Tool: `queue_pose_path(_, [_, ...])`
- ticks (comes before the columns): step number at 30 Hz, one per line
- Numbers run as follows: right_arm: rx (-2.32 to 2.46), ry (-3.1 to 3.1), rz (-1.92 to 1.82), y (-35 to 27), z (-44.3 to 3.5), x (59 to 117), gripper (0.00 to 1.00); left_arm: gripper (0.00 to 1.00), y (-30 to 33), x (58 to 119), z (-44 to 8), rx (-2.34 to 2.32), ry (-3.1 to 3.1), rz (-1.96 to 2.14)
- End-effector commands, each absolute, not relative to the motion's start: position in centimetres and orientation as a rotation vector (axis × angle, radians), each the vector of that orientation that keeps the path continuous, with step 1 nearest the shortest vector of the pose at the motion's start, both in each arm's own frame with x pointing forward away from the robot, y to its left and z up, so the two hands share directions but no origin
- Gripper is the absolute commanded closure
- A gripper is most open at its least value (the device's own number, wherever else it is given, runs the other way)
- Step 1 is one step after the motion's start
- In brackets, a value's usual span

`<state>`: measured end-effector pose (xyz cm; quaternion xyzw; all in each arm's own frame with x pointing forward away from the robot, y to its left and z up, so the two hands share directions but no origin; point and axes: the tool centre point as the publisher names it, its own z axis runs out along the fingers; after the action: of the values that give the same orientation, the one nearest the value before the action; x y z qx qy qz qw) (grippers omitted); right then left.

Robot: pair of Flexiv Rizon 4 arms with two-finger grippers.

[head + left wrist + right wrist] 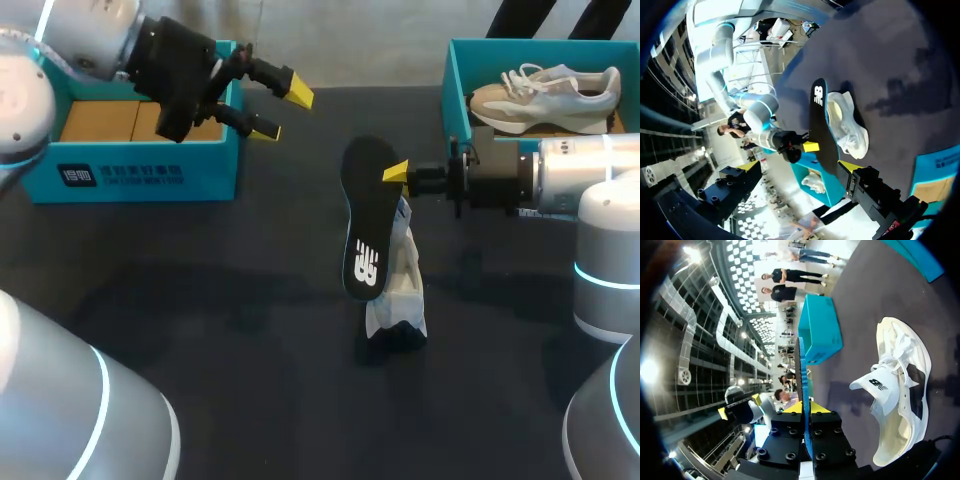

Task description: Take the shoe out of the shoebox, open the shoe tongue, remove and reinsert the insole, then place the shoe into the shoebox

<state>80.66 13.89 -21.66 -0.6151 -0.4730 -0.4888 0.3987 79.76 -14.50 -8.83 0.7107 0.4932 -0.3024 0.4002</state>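
Pinching a flat black foam insole on edge with the right end effector, just beside the white mesh sneaker lying on the dark counter — holding the left end effector spread wide, by the far-left teal cardboard shoebox.

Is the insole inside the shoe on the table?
No, the right gripper holds the insole outside the shoe, beside it.
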Motion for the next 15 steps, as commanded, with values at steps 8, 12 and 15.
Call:
queue_pose_path(8, [-1.562,-1.200,-1.234,14.06,-21.60,80.66,1.00,0.00,-14.15,79.00,-9.70,1.680,1.147,-0.889])
queue_pose_path(12, [-1.562,-1.200,-1.234,14.06,-21.60,80.66,1.00,0.00,-14.15,79.00,-9.70,1.680,1.147,-0.889])
queue_pose_path(15, [-1.562,-1.200,-1.234,14.06,-21.60,80.66,1.00,0.00,-14.15,79.00,-9.70,1.680,1.147,-0.889])
